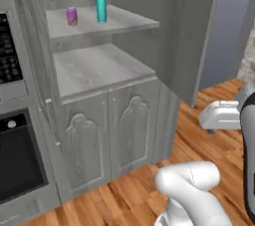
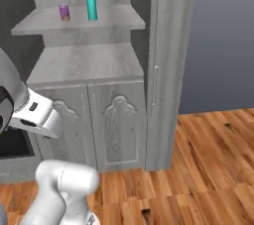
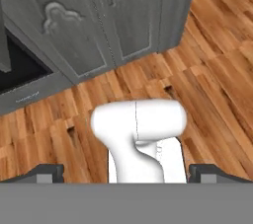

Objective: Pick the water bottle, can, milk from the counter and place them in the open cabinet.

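Upper left of both base views: open cabinet (image 1: 99, 60) w/ two flat grey shelves. On top shelf the water bottle (image 1: 101, 7) stands upright, the can (image 1: 72, 16) just left of it, apart, not touching. Lower shelf bare. Below me in hand view, wood floor (image 3: 207, 80).

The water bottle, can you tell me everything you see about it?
The water bottle is a slim teal cylinder with a small grey cap on top. It looks smooth, like plastic or metal. It stands upright on the upper shelf of the open cabinet, on grey wood-grain board. The shorter purple can stands beside it, a little apart and not touching. Nothing holds the bottle; only the shelf under it touches it.
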